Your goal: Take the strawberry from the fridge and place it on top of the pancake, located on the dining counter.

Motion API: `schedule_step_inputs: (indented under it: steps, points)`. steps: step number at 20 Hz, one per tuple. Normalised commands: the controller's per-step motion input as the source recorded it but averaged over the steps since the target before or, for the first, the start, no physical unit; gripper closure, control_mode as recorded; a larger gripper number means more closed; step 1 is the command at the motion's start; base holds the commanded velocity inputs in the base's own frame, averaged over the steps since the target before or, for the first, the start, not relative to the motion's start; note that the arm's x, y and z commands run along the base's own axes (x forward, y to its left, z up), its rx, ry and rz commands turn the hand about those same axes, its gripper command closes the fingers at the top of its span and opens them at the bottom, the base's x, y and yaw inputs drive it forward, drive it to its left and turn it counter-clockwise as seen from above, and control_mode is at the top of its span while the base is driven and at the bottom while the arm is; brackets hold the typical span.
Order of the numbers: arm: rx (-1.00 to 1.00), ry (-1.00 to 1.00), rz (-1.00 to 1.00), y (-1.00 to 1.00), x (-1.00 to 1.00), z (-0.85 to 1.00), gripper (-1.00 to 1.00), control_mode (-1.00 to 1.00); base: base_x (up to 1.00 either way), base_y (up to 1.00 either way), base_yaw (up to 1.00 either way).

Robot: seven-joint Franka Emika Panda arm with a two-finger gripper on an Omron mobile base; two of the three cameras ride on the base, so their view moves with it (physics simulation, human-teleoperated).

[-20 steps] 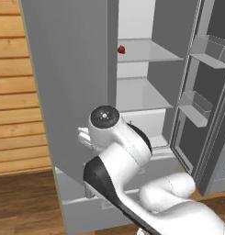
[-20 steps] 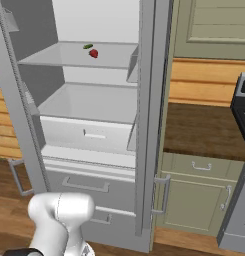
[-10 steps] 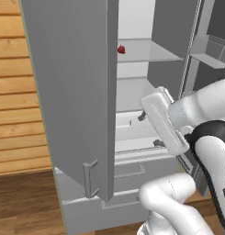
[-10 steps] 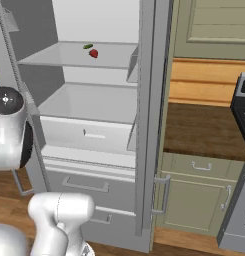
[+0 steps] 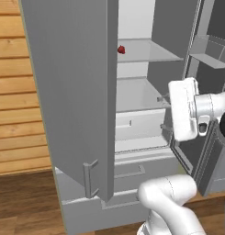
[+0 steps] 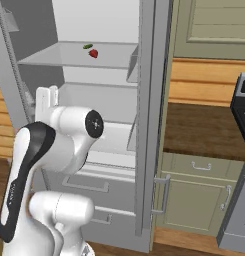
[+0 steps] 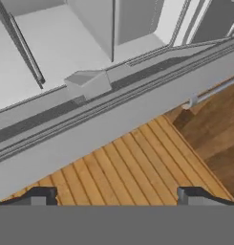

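Observation:
The fridge [image 5: 72, 92] stands with both doors open. The strawberry [image 5: 121, 49] [image 6: 94, 53], tiny and red, lies on the upper shelf [image 5: 146, 54], next to a small dark green item [image 6: 87, 46]. My gripper [image 5: 163, 113] hovers at the right side of the opening, one shelf lower than the strawberry and to its right. It is open and holds nothing. In the hand view the two fingertips [image 7: 42, 195] stand far apart over the wooden plank wall. The pancake and the dining counter are out of view.
The left door juts out in front of the shelves. Bins [image 5: 210, 55] line the right door beside my hand. A white inner drawer [image 5: 137, 124] and grey bottom drawers [image 5: 127, 174] lie below. A wooden cabinet counter [image 6: 204, 130] and a stove [image 6: 242, 100] stand to the right.
The arm has swung up from low in front of the fridge to the right side of the opening. The hand has turned toward the shelves and stayed open.

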Motion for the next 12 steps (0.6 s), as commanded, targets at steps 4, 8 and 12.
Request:
schedule_step_inputs:
  steps: [4,8,12]
  points:
    - [0.0,-0.17,0.19,0.41,0.94,0.0,-1.0,-1.0,0.0,0.0,0.0]
    - [0.0,-0.17,0.12,0.16,0.46,0.0,-1.0,-1.0,0.0,0.0,0.0]
    - [-0.01,-0.19,0.06,0.4,0.35,0.0,-1.0,-1.0,0.0,0.0,0.0]
